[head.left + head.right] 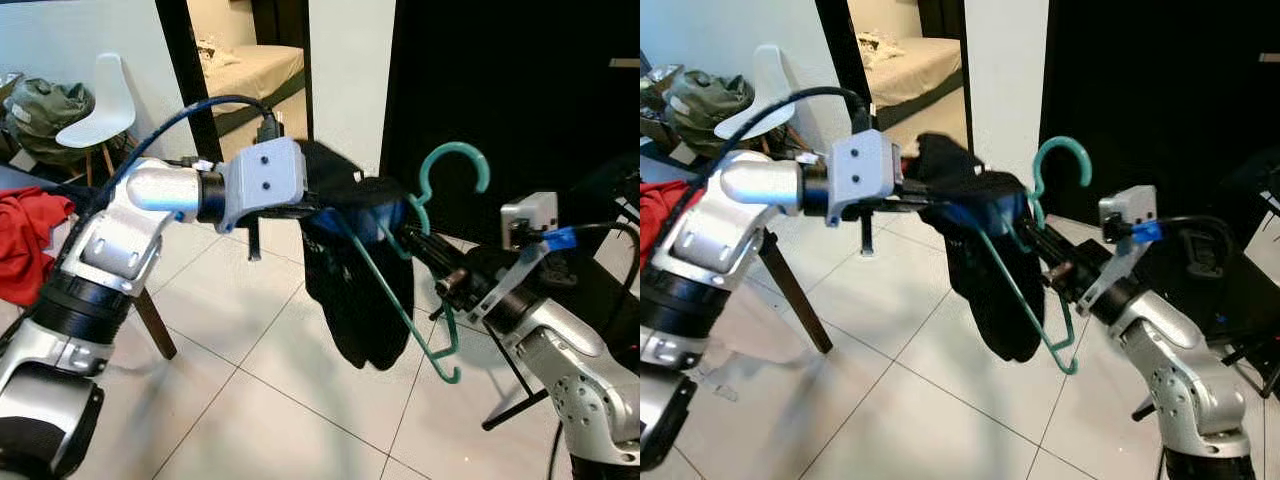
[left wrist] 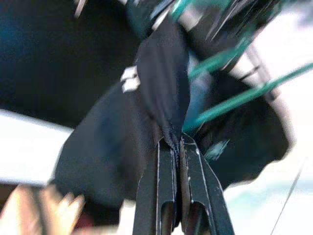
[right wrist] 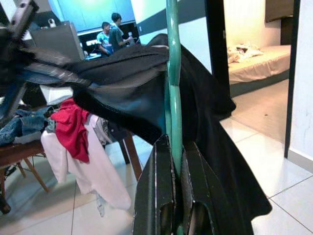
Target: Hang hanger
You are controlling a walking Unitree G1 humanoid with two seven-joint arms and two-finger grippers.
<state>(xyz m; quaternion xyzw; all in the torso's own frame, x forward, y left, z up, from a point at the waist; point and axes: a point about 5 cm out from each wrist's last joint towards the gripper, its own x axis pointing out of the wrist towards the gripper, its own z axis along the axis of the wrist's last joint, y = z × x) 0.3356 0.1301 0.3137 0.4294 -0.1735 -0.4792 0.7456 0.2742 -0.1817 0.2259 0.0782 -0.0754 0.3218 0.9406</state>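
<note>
The left arm reaches from the lower left of the head view up and across to the centre, its elbow bent and its grey wrist block level, and the left gripper (image 2: 175,147) has both black fingers pressed together on a fold of the black garment (image 1: 360,300). The right arm rises from the lower right corner toward the centre, forearm angled up and leftward, and the right gripper (image 3: 175,156) is clamped on the green hanger (image 1: 452,160).

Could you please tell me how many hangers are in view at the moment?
1. The green hanger is held in the air by the right gripper, with a black garment draped on it, pinched by the left gripper.
</note>
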